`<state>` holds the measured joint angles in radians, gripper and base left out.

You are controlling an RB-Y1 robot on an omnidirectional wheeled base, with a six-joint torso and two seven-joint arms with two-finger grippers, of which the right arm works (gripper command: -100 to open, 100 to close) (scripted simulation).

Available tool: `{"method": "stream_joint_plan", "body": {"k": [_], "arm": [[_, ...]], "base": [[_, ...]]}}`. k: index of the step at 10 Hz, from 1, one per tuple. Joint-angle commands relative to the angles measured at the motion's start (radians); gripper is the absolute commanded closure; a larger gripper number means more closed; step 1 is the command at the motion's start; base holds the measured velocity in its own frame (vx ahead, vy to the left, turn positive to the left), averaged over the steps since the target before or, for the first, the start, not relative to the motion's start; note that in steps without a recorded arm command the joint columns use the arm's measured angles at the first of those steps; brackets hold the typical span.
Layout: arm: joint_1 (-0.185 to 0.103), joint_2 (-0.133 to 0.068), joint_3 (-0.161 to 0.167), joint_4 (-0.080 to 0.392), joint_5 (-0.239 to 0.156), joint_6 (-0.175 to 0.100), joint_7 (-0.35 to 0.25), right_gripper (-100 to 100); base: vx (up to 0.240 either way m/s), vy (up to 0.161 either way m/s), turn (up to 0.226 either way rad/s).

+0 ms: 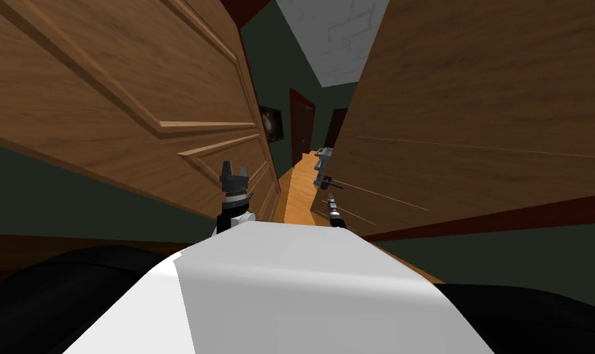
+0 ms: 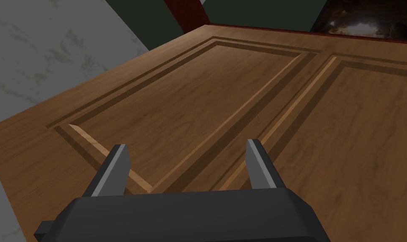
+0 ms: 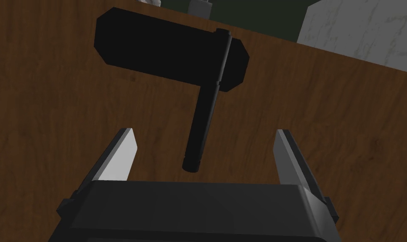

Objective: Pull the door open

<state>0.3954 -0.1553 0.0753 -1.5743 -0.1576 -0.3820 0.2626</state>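
A plain brown door (image 1: 474,123) stands on my right, swung partly toward me. Its black lever handle (image 3: 207,109) hangs from a black plate (image 3: 156,46). My right gripper (image 3: 204,134) is open right in front of the door (image 3: 51,105); the lever's free end lies between the fingers (image 3: 122,151), touching neither. In the head view, the right gripper (image 1: 330,198) sits just below the handle (image 1: 328,182). My left gripper (image 1: 233,167) is open and holds nothing, pointing at a panelled wooden door (image 2: 198,96) on the left.
Between the panelled door (image 1: 136,92) and the brown door runs a narrow corridor with a wooden floor (image 1: 299,203) and dark green walls. A dark red door (image 1: 302,123) stands at its far end. A grey fitting (image 1: 324,161) sits on the brown door's edge.
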Motion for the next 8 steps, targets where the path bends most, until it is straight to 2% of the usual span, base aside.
{"method": "stream_joint_plan", "body": {"k": [1, 5, 8], "arm": [[-0.038, -0.017, -0.017, 0.033, 0.004, 0.003, 0.005, -100], [-0.14, -0.05, -0.066, 0.125, 0.012, 0.006, 0.014, -100], [-0.22, -0.064, -0.108, 0.2, 0.016, 0.005, 0.02, -100]], "base": [[-0.084, -0.016, 0.168], [-0.069, -0.003, 0.149], [-0.045, -0.004, 0.118]]}}
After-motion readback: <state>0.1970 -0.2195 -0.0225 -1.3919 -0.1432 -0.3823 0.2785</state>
